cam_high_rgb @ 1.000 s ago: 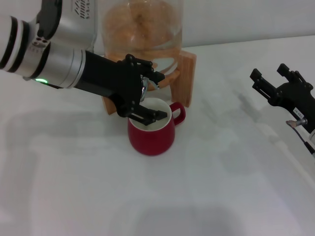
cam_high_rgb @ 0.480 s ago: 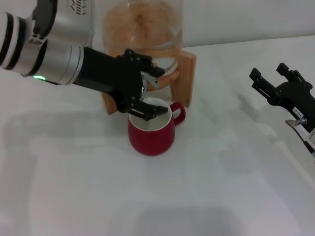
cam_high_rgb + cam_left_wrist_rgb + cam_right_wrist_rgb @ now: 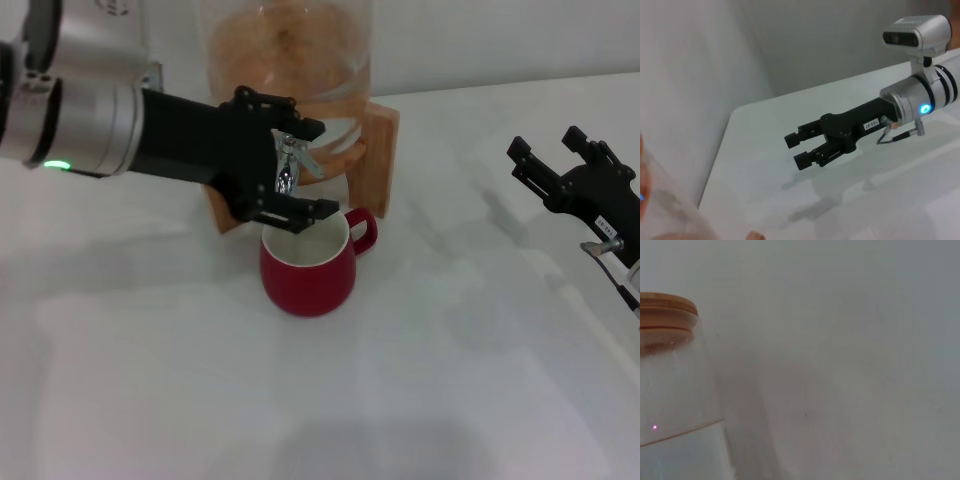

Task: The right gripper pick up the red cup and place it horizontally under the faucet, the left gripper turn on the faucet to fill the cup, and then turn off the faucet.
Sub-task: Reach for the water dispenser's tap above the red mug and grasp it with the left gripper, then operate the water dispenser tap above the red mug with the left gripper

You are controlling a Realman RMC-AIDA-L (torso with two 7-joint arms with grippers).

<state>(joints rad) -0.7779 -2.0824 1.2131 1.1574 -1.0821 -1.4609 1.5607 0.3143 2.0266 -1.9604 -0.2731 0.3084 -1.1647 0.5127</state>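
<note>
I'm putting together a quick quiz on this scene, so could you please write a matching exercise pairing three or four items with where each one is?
Things:
1. red cup
2. faucet
3. left gripper
4. right gripper

Places:
A. off at the table's right side, away from the cup, fingers open
B. on the white table, under the spout
C. around the chrome tap, above the cup's rim
D. at the front of the glass dispenser on its wooden stand

Pairs: 1-B, 2-D, 3-C, 4-A

A white table (image 3: 430, 380) carries the red cup (image 3: 307, 268) at centre and a wooden dispenser stand (image 3: 378, 160) behind it.
</note>
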